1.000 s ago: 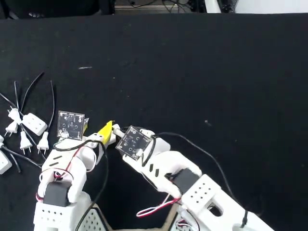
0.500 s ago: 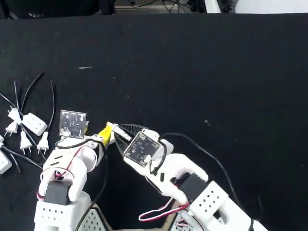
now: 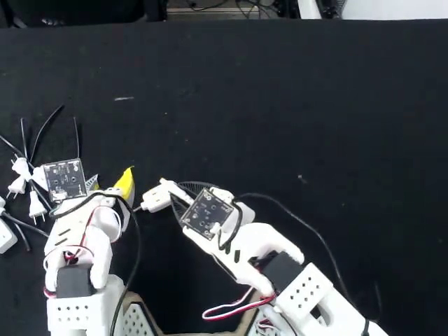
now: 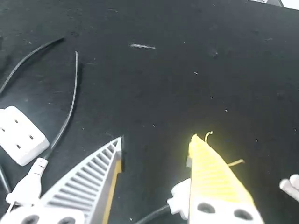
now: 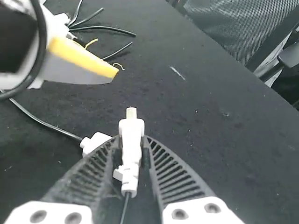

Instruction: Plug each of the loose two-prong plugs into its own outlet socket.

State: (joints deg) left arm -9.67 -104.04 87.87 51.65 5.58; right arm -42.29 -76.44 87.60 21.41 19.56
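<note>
Black cloth covers the bench (image 3: 294, 98), with two white robot arms at its near edge. The right hand (image 5: 131, 142) is closed on a white two-prong plug (image 5: 131, 127). It pinches the plug's body between both fingers, with the tip poking out past the fingertips and the black cord trailing back between them. The left hand (image 4: 156, 142) is open and holds nothing, low over the bench. A white outlet socket (image 4: 21, 135) lies near the bench's left edge, well apart from the held plug, and the left hand sits between the two. More loose plugs (image 3: 35, 203) lie beside that socket. To do this step well, the right hand likely needs to hold the plug straight, bring its prongs square to the socket's holes and press along the plug's length. The open left hand looks well placed to steady the socket against sliding.
</note>
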